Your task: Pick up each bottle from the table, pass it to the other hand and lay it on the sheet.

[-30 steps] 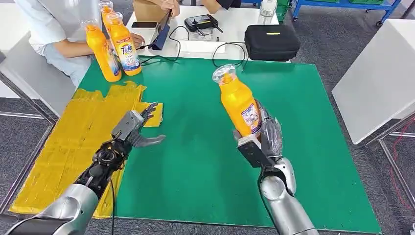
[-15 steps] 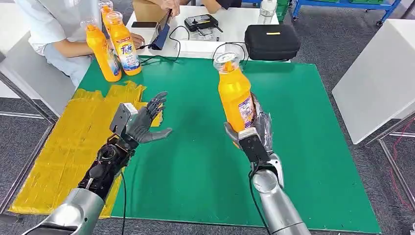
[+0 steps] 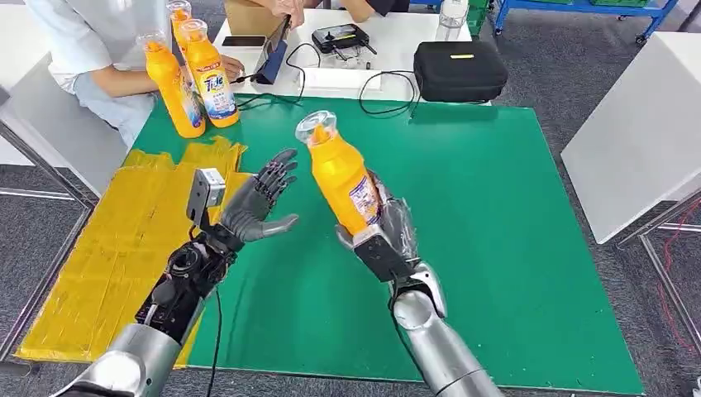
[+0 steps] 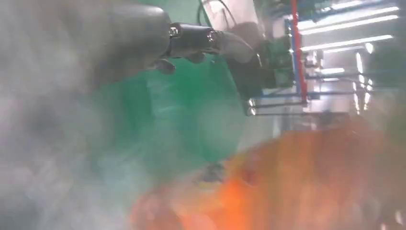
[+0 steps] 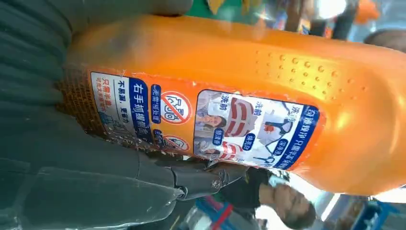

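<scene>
My right hand (image 3: 382,236) grips the lower body of an orange bottle (image 3: 339,172) with a clear cap, lifted over the green mat (image 3: 512,215) and tilted left. The right wrist view has its printed label (image 5: 206,124) close up against my dark fingers (image 5: 191,179). My left hand (image 3: 252,205) is raised just left of the bottle, palm toward it, fingers spread, a small gap between them. In the left wrist view the bottle (image 4: 287,187) is an orange blur beside my fingers (image 4: 201,38). The yellow sheet (image 3: 116,248) lies along the table's left side.
Three more orange bottles (image 3: 192,76) stand at the mat's far left corner. A person (image 3: 91,50) sits behind them. A black case (image 3: 459,70), cables and a phone lie on the white table beyond. A white table (image 3: 645,124) stands to the right.
My right hand has carried the bottle leftward toward the table's middle and tipped it left. My left hand has risen higher and turned its palm to the bottle.
</scene>
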You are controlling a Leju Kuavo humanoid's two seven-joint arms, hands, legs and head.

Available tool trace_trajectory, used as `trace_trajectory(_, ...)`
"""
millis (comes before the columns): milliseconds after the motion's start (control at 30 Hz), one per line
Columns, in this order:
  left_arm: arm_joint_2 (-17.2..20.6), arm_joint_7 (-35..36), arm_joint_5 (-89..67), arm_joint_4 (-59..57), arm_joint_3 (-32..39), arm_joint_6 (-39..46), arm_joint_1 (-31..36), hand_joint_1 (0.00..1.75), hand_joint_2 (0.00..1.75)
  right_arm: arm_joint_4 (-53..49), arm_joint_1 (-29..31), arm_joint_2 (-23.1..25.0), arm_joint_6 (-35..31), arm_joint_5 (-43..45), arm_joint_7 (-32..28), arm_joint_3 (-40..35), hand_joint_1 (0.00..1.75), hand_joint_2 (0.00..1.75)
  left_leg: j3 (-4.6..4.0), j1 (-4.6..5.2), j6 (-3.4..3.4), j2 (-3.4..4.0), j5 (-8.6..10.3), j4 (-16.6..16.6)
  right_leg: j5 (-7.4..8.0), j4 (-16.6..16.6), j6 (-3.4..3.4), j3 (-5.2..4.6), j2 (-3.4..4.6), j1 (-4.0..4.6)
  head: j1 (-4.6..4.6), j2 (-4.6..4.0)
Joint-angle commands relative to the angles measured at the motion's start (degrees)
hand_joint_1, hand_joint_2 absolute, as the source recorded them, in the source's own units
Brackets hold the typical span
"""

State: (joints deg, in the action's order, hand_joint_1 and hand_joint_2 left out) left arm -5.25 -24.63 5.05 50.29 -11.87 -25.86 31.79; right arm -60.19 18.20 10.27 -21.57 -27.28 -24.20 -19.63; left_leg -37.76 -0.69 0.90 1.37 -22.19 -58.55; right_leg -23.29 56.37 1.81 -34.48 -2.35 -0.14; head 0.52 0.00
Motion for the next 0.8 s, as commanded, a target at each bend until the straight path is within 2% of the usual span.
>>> trace_trajectory(33, 1.1, 0.8, 1.7, -1.4, -4.8, -0.5, 1.2, 0.00, 1.75, 9.4, 3.5, 1.1, 0.3, -2.5, 0.5, -5.2, 1.75, 1.75, 0.24, 0.03, -0.02, 0.00, -0.08, 0.0, -0.08, 0.0, -0.03, 0.21, 0.24, -0.06, 0.00, 0.00)
trace_trajectory(500, 0.4, 1.0, 3.1, -4.9, -6.4, -0.6, 3.2, 0.00, 1.75, 13.2, 4.2, 3.1, -1.7, -7.1, 0.3, -10.1, 1.75, 1.75, 0.21, 0.03, -0.01, -0.05, -0.07, 0.0, -0.09, 0.0, -0.03, 0.16, 0.19, -0.06, 0.00, 0.00)
trace_trajectory(800, 0.4, 1.0, 3.1, -4.9, -6.4, -0.6, 3.2, 0.00, 1.75, 13.2, 4.2, 3.1, -1.7, -7.1, 0.3, -10.1, 1.75, 1.75, 0.13, 0.01, -0.02, -0.07, -0.05, 0.0, -0.07, 0.0, -0.03, 0.10, 0.14, -0.04, 0.00, 0.00)
